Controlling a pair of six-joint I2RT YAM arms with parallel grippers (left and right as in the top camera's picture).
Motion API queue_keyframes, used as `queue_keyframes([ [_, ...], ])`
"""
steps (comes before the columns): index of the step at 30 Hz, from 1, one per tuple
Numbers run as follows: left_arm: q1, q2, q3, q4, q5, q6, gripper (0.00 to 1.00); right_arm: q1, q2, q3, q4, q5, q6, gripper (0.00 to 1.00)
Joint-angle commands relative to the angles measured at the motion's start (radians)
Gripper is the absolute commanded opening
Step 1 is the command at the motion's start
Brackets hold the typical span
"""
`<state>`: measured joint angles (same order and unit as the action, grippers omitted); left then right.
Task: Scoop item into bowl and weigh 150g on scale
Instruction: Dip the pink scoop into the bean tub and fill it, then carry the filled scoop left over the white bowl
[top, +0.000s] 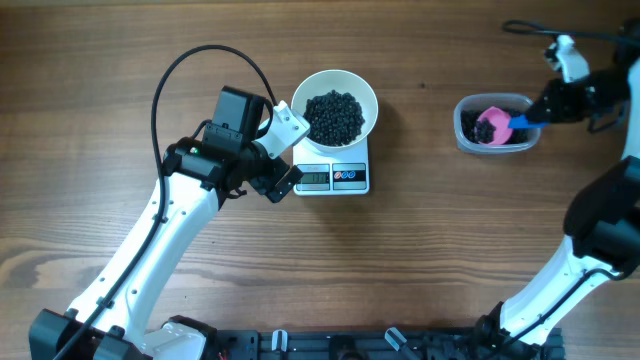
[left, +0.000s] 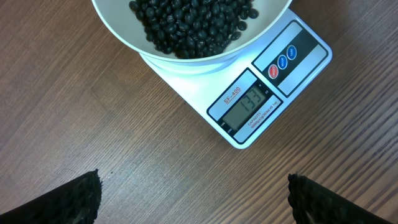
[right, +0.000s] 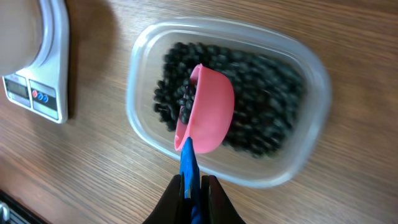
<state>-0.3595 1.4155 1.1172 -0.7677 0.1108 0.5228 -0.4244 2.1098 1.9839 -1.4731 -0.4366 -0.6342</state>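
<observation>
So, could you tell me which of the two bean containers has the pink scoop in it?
The clear tub: the scoop is in its beans. The white bowl on the scale has none.

Made of white rounded links and black joint housings, left arm (top: 150, 240) and right arm (top: 560, 275) alike. Capped at the left wrist with a black boxy block. Trailed by a thin black cable (top: 185, 62) looping off the left arm. Tipped with black ribbed fingers (left: 68, 202) on the left gripper (top: 300, 150), dark smooth ones on the right gripper (right: 196, 199).
</observation>
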Motion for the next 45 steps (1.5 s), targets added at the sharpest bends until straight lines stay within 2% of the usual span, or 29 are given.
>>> queue_keyframes([
  [1,0.005,-0.008,-0.004,0.0,0.016,0.02,1.0,-0.057,0.018,0.008,-0.003,-0.096,-0.02,0.04],
  [10,0.005,-0.008,-0.004,0.0,0.016,0.02,1.0,-0.077,0.009,0.008,-0.006,-0.263,-0.047,0.04],
  [18,0.005,-0.008,-0.004,0.0,0.016,0.02,1.0,-0.073,-0.074,0.014,-0.005,-0.306,-0.039,0.04],
  [21,0.005,-0.008,-0.003,0.0,0.016,0.02,1.0,-0.038,-0.097,0.014,0.012,-0.313,0.013,0.04],
  [31,0.005,-0.008,-0.004,0.0,0.016,0.02,1.0,0.261,-0.103,0.014,0.205,-0.29,0.19,0.04],
  [33,0.005,-0.008,-0.003,0.0,0.016,0.02,1.0,0.359,-0.103,0.014,0.256,-0.223,0.238,0.04],
  [39,0.005,-0.008,-0.003,0.0,0.016,0.02,1.0,0.494,-0.105,0.015,0.269,-0.169,0.245,0.04],
  [45,0.005,-0.008,-0.004,0.0,0.016,0.02,1.0,0.579,-0.139,0.015,0.292,-0.034,0.246,0.04],
])
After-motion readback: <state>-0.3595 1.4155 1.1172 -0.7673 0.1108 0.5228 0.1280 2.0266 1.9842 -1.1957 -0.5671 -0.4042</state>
